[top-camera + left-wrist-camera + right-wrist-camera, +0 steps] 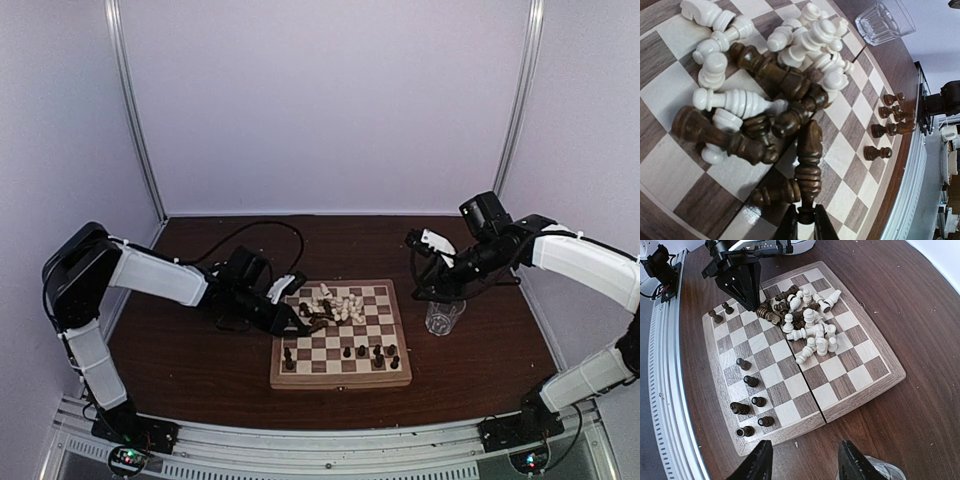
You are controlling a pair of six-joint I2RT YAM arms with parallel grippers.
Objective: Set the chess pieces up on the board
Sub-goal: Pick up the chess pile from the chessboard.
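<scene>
On the board [340, 382], which lies mid-surface between the two arms, the two nearest rows carry the only finished work. Roughly eight dark chess pieces [378, 355] stand upright there, spread toward the left and right ends, with gaps between them. The squares just beyond them are bare.

To the right of the board, off its edge, a clear glass [443, 316] stands on the surface [200, 360]. The right end effector [804, 446] hangs above it with its fingers well apart and nothing between them.

Farther in, on the far half of the board, most of the set lies in a tumbled pile [335, 305], cream and dark men on their sides across one another. The left end effector [806, 222] is at the pile's left edge. Its fingers are drawn together on the end of a dark piece [809, 160], which lies flat and touches its neighbours.

By my reckoning the job is under a third done. Part of the dark side is placed, the rest of the dark men have to come out of the heap, and no cream piece appears to be set on the far rows yet.
</scene>
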